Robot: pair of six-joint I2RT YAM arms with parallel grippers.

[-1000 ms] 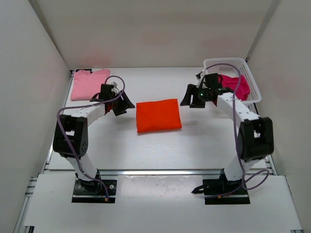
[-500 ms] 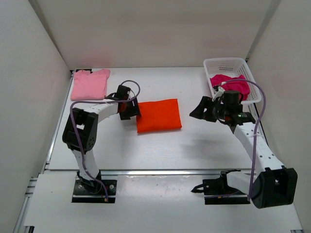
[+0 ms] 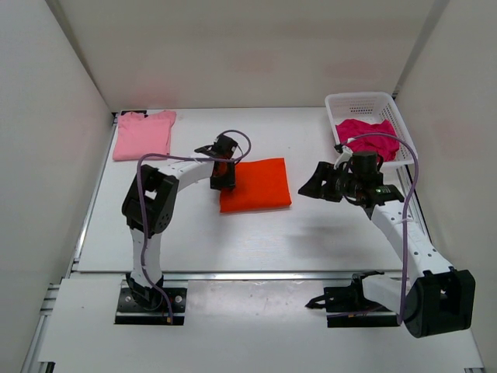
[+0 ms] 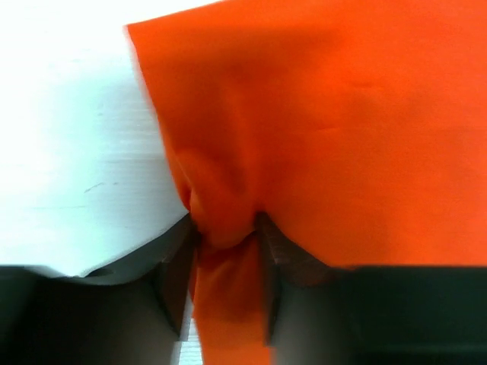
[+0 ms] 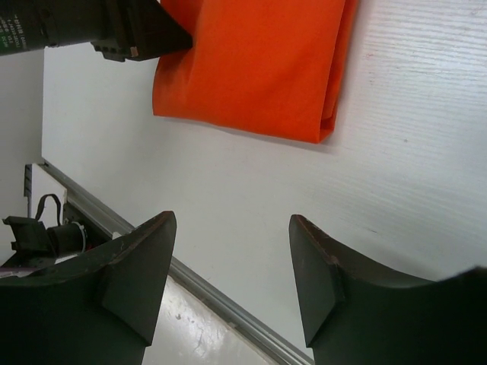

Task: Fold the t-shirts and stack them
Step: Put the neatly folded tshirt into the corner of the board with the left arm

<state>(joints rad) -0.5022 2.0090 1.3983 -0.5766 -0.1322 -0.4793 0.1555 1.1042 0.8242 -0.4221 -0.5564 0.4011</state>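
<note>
White links are joined by black joint housings on the left arm (image 3: pixel 185 168) and the right arm (image 3: pixel 397 225); a purple cable (image 3: pixel 416 177) is run along each; black base plates (image 3: pixel 151 305) are fitted beneath; dark, wedge-shaped fingers (image 5: pixel 129 274) are carried by the right gripper (image 5: pixel 232 217).

On my white counter (image 3: pixel 233 233) a folded orange t-shirt (image 3: pixel 260 185) lies centrally. A light pink t-shirt (image 3: pixel 142 134) sits at the far left corner, a white basket (image 3: pixel 362 98) far right.

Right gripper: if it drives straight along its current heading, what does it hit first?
Probably bare table just short of the orange shirt; the right gripper looks tilted down, jaws open. If flatter, the shirt's near edge comes first. Depth is unclear.
</note>
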